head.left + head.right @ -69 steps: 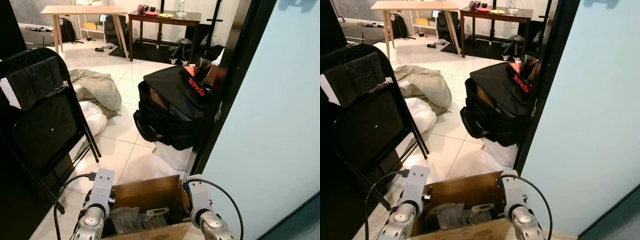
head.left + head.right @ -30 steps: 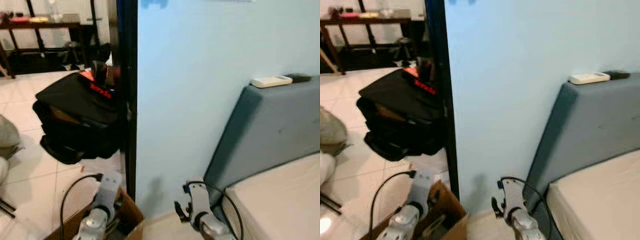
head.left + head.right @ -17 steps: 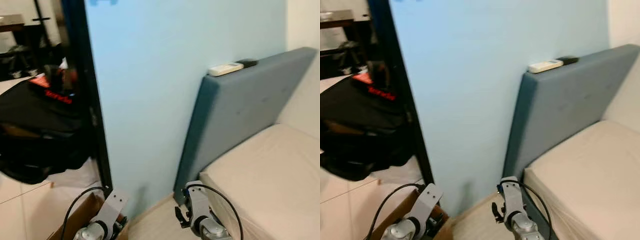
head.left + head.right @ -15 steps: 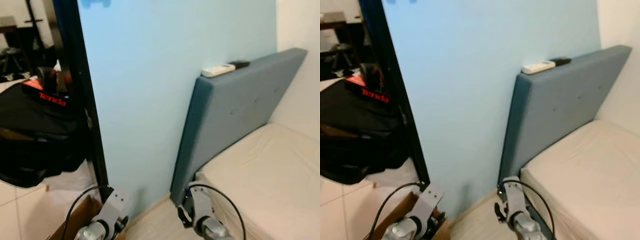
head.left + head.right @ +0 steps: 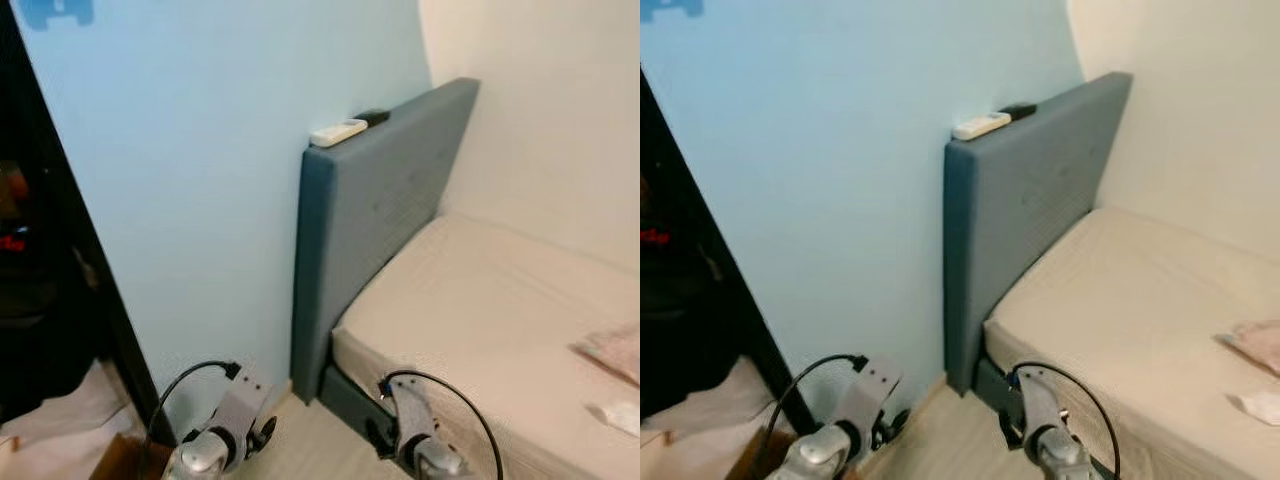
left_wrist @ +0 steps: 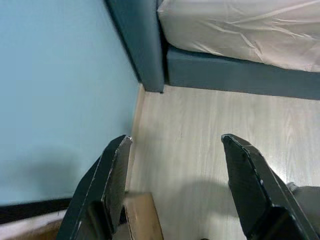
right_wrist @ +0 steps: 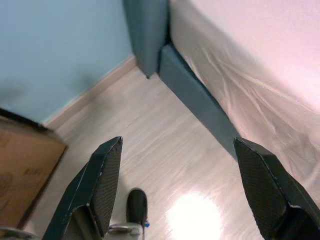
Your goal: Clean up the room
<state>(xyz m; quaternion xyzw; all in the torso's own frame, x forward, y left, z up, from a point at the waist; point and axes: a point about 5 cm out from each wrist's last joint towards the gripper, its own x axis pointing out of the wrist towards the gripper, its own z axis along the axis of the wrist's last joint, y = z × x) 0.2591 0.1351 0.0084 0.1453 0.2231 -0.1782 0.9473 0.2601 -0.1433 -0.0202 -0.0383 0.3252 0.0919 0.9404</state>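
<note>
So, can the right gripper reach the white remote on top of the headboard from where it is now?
Probably not. The right gripper hangs open low by the floor at the bed's corner, while the white remote lies high on the headboard, far up and ahead.

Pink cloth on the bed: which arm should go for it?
Right, probably. The pink cloth lies far to the robot's right on the mattress; the right gripper, open and empty, hangs beside the bed, the left gripper nearer the wall.
</note>
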